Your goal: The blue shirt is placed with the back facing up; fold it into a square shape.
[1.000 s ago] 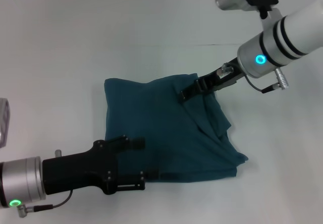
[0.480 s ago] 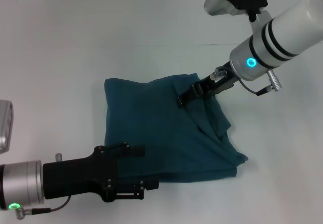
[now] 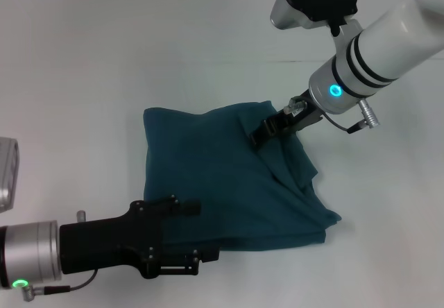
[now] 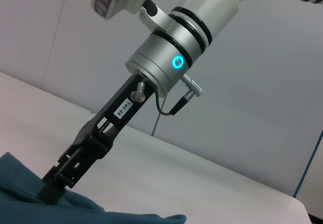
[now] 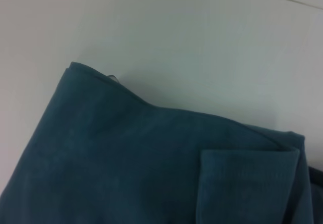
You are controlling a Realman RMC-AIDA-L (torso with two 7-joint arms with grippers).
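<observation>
The blue shirt [image 3: 222, 176] lies bunched into a rough square in the middle of the white table, plain side up, with loose folds at its right. My right gripper [image 3: 261, 135] reaches down from the far right, and its fingertips are still apart at a fold at the shirt's far right edge. The left wrist view shows the same gripper [image 4: 51, 189] with its tip sunk in the shirt [image 4: 20, 193]. My left gripper [image 3: 201, 232] lies low at the shirt's near left corner with its jaws spread. The right wrist view shows only the folded shirt [image 5: 126, 158].
The white table [image 3: 83, 79] runs all around the shirt. A grey object [image 3: 5, 173] sits at the left edge of the head view. The right arm's camera housing [image 3: 312, 1] hangs above the far right.
My left gripper has slid a little toward the near edge. The right arm's wrist has swung left and downward while its fingertips stayed at the shirt. The shirt has not moved.
</observation>
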